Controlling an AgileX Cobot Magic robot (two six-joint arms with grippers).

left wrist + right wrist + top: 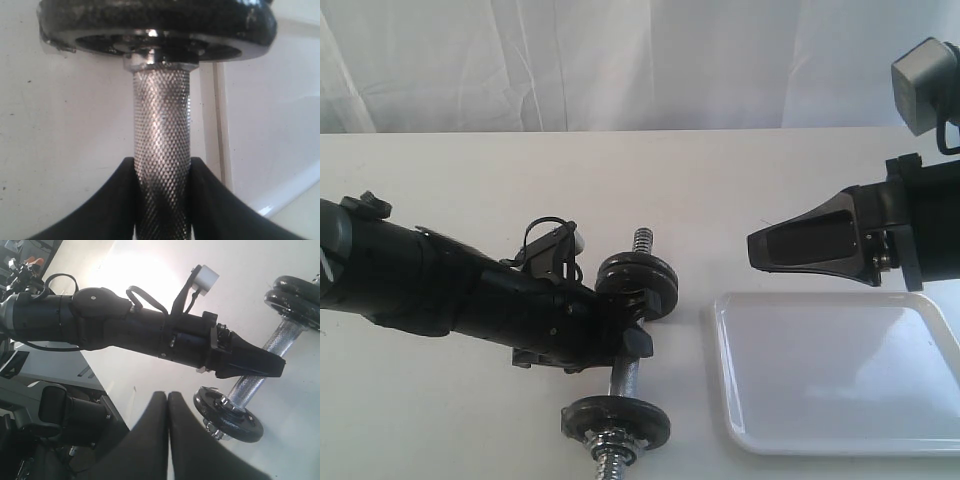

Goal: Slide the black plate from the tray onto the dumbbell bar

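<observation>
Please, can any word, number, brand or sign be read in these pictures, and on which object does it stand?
No text can be read in any view.
The stacked weight plates, the dumbbell bar and the white tray show no lettering.

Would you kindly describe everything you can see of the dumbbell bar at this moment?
The dumbbell bar is a thin chrome rod with a knurled middle and coarse threaded ends. It lies roughly level over the white table, left of the tray. Black discs sit near both ends. The left gripper is clamped on its knurled middle.
</observation>
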